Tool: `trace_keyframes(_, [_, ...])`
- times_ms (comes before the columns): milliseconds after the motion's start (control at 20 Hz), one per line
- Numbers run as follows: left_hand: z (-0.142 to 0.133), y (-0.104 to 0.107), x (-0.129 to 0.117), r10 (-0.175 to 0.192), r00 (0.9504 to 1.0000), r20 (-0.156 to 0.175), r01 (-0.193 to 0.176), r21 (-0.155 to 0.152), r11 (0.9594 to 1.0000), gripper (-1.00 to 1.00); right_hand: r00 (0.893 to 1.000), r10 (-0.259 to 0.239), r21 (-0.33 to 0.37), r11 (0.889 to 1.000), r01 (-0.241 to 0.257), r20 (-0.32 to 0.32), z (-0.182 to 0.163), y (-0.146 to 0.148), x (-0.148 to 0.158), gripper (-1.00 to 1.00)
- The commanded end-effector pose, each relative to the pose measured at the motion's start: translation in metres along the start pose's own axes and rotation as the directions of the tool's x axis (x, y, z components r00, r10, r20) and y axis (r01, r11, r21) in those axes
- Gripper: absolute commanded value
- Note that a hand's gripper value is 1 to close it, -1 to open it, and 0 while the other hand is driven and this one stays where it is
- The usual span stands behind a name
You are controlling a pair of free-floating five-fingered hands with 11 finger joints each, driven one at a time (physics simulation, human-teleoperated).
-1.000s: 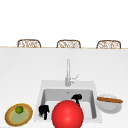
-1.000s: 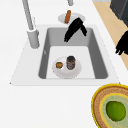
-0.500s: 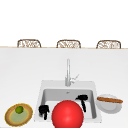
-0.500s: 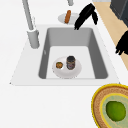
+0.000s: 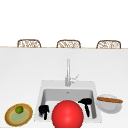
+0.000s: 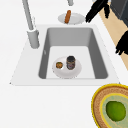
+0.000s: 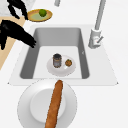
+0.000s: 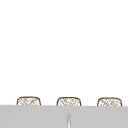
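My right hand (image 5: 86, 102) hangs open over the sink's right front corner, fingers pointing down and holding nothing. From the left side the right hand (image 6: 96, 11) is close to a white plate (image 6: 76, 18) that carries a baguette (image 6: 67, 16). The left hand (image 5: 43, 110) floats open at the sink's left front corner, near a woven plate (image 5: 11, 117) with a lime (image 5: 19, 109) on it. In the sink basin (image 6: 72, 37) lies a white plate (image 6: 75, 70) bearing a dark jar (image 6: 71, 62) and a small brown piece (image 6: 59, 65).
A tall faucet (image 5: 67, 72) stands behind the basin. A big red ball (image 5: 67, 115) covers the sink's front edge in the front view. White counter (image 5: 25, 70) runs all around, and three woven chair backs (image 5: 68, 43) line its far edge.
The right hand has moved from above the basin toward the sink's right front corner, nearer the baguette plate. The left hand has stayed in place.
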Motion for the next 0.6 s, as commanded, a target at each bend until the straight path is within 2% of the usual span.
trace_keyframes(0, [0.0, 0.0, 0.0, 0.0, 1.0, 0.0, 0.0, 0.0, 1.0, 0.0, 0.999, -0.028, -0.041, 0.999, 0.028, 0.016, 0.026, 0.016, 0.004, -1.0])
trace_keyframes(150, [0.0, 0.0, 0.0, 0.0, 1.0, 0.0, 0.0, 0.0, 1.0, 0.0, 1.0, -0.018, -0.067, 0.998, 0.018, 0.012, 0.043, 0.03, 0.005, -1.0])
trace_keyframes(550, [0.0, 0.0, 0.0, 0.0, 1.0, 0.0, 0.0, 0.0, 1.0, 0.0, 0.999, -0.035, -0.084, 0.996, 0.037, 0.026, 0.088, 0.064, 0.0, -1.0])
